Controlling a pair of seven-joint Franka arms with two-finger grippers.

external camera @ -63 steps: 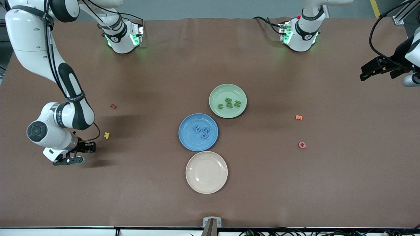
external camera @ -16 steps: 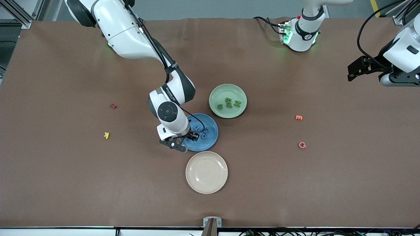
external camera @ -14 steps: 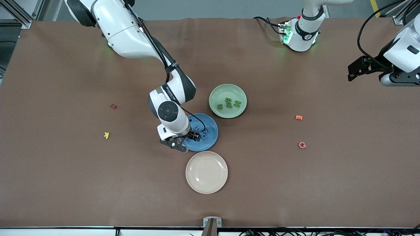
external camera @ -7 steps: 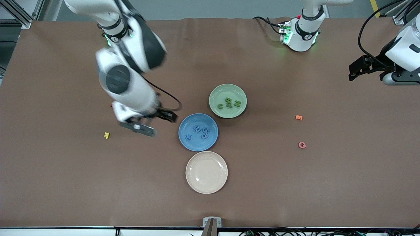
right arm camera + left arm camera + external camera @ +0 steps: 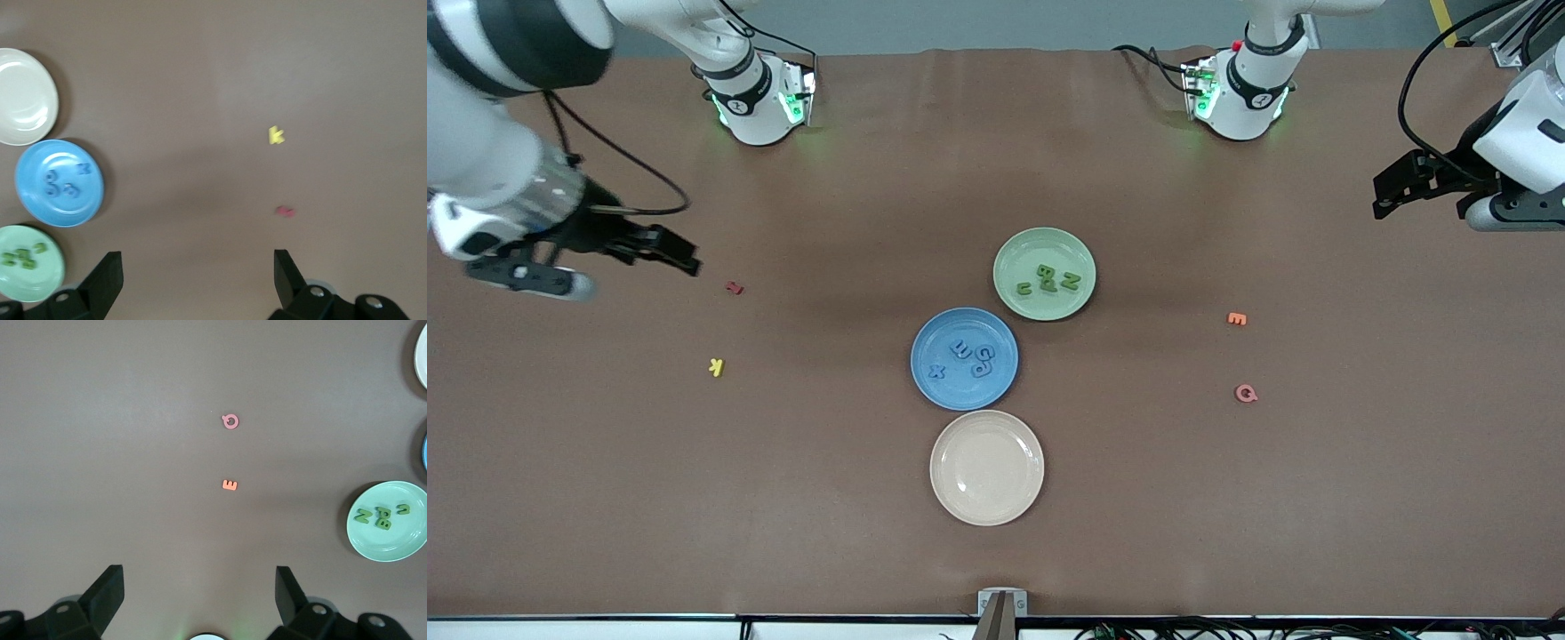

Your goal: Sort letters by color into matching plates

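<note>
The right gripper (image 5: 680,253) hangs with fingers spread and empty over the table's right-arm end, near the dark red letter (image 5: 735,287). The yellow K (image 5: 715,366) lies nearer the front camera than that red letter. The blue plate (image 5: 964,394) holds four blue letters (image 5: 963,356); near it, the green plate (image 5: 1044,247) holds four green letters (image 5: 1048,279). Beside the blue plate, nearer the camera, sits the cream plate (image 5: 986,467). The left gripper (image 5: 1389,193) waits, fingers apart, over the left-arm end.

yellow K (image 5: 715,366), orange E (image 5: 1236,318), pink Q (image 5: 1246,393), green N (image 5: 1070,282), blue X (image 5: 935,372), letter shapes only, no printed labels legible
</note>
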